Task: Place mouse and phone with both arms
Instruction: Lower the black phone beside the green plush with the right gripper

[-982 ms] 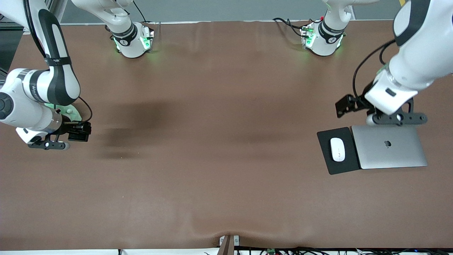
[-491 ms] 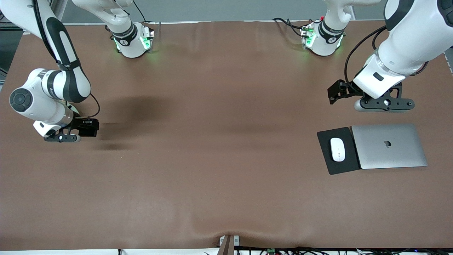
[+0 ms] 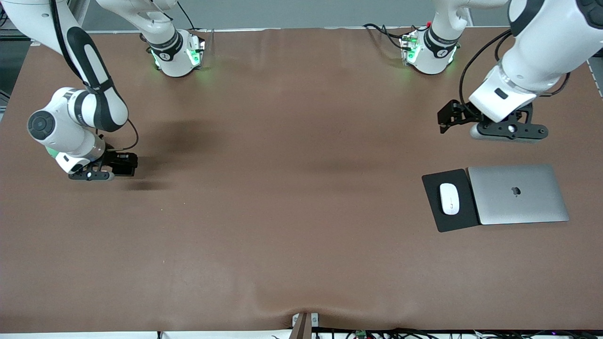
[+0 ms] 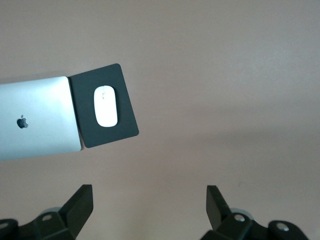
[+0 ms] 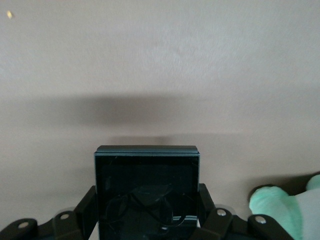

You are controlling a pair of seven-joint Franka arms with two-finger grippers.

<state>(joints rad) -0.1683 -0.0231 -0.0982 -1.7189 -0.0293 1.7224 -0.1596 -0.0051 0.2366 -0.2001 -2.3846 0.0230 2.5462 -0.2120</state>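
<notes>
My right pincer (image 5: 146,220) is gripping the small glossy black phone (image 5: 146,192) over brown bench (image 3: 282,188); left pincer (image 4: 149,210) is hanging wide apart, glossy white oval mouse (image 3: 449,198) is sitting on black pad (image 3: 431,181)

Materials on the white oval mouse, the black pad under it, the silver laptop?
White oval mouse: glossy plastic, likely; its top shines. Black pad: matte, thin, maybe rubber or fabric; no reflections. Silver laptop: brushed aluminium by its even grey sheen.
</notes>
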